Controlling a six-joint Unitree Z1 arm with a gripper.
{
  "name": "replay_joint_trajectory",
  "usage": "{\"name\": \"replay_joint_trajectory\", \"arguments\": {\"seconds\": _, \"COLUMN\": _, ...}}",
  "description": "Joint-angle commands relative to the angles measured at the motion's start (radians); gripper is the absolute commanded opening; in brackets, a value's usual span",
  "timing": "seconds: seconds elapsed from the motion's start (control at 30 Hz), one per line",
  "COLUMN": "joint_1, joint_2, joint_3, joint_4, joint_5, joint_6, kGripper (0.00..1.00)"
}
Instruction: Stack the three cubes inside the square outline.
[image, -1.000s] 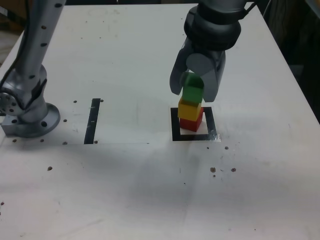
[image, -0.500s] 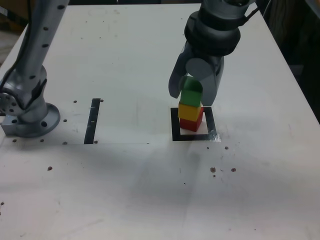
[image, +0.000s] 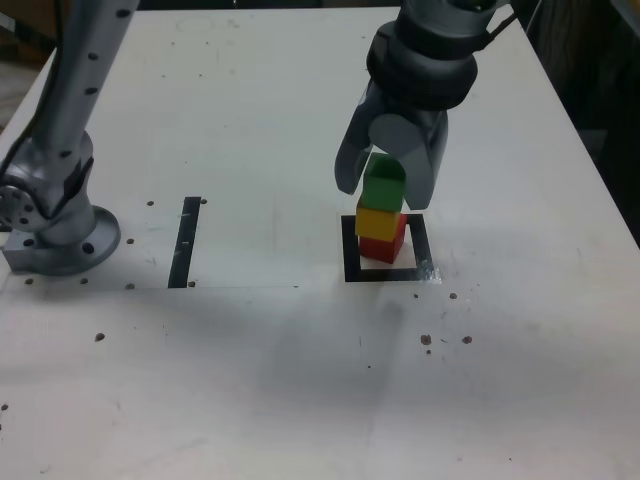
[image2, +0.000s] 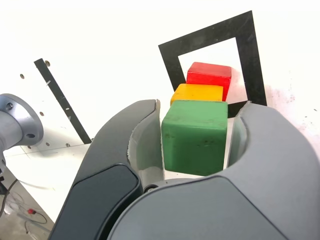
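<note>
Three cubes stand stacked inside the square outline (image: 350, 250) (image2: 210, 37): the red cube (image: 386, 246) (image2: 209, 74) at the bottom, the yellow cube (image: 378, 220) (image2: 197, 93) on it, and the green cube (image: 382, 184) (image2: 194, 135) on top. My gripper (image: 382, 193) (image2: 200, 107) comes down from above with its fingers on either side of the green cube. In the wrist view a narrow gap shows between the green cube and one finger (image2: 260, 145). The other finger (image2: 145, 135) lies close against the cube. The green cube rests on the yellow one.
A thin black strip (image: 185, 240) (image2: 60, 97) lies on the white table (image: 300, 380) toward the exterior view's left. The arm's grey base (image: 50, 225) (image2: 15, 125) stands at that view's far left. Small dark specks dot the table near the outline.
The green cube has come down and straightened onto the yellow cube. The fingers have spread a little away from it.
</note>
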Motion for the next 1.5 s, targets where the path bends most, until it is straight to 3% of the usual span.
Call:
{"name": "replay_joint_trajectory", "arguments": {"seconds": 0.0, "joint_1": 0.001, "joint_2": -0.018, "joint_3": 0.002, "joint_4": 0.013, "joint_5": -0.002, "joint_6": -0.001, "kGripper": 0.87}}
{"name": "replay_joint_trajectory", "arguments": {"seconds": 0.27, "joint_1": 0.001, "joint_2": -0.043, "joint_3": 0.003, "joint_4": 0.012, "joint_5": -0.004, "joint_6": -0.002, "kGripper": 0.91}}
{"name": "replay_joint_trajectory", "arguments": {"seconds": 0.47, "joint_1": 0.002, "joint_2": -0.148, "joint_3": 0.051, "joint_4": 0.015, "joint_5": -0.006, "joint_6": 0.0, "kGripper": 0.92}}
{"name": "replay_joint_trajectory", "arguments": {"seconds": 0.73, "joint_1": 0.031, "joint_2": -0.353, "joint_3": 0.21, "joint_4": 0.015, "joint_5": -0.024, "joint_6": 0.001, "kGripper": 0.93}}
{"name": "replay_joint_trajectory", "arguments": {"seconds": 0.97, "joint_1": 0.038, "joint_2": -0.43, "joint_3": 0.427, "joint_4": -0.001, "joint_5": -0.02, "joint_6": -0.038, "kGripper": 0.95}}
{"name": "replay_joint_trajectory", "arguments": {"seconds": 1.17, "joint_1": 0.024, "joint_2": -0.444, "joint_3": 0.666, "joint_4": -0.07, "joint_5": -0.044, "joint_6": -0.079, "kGripper": 0.99}}
{"name": "replay_joint_trajectory", "arguments": {"seconds": 1.47, "joint_1": 0.025, "joint_2": -0.468, "joint_3": 0.861, "joint_4": -0.24, "joint_5": -0.108, "joint_6": -0.074, "kGripper": 0.99}}
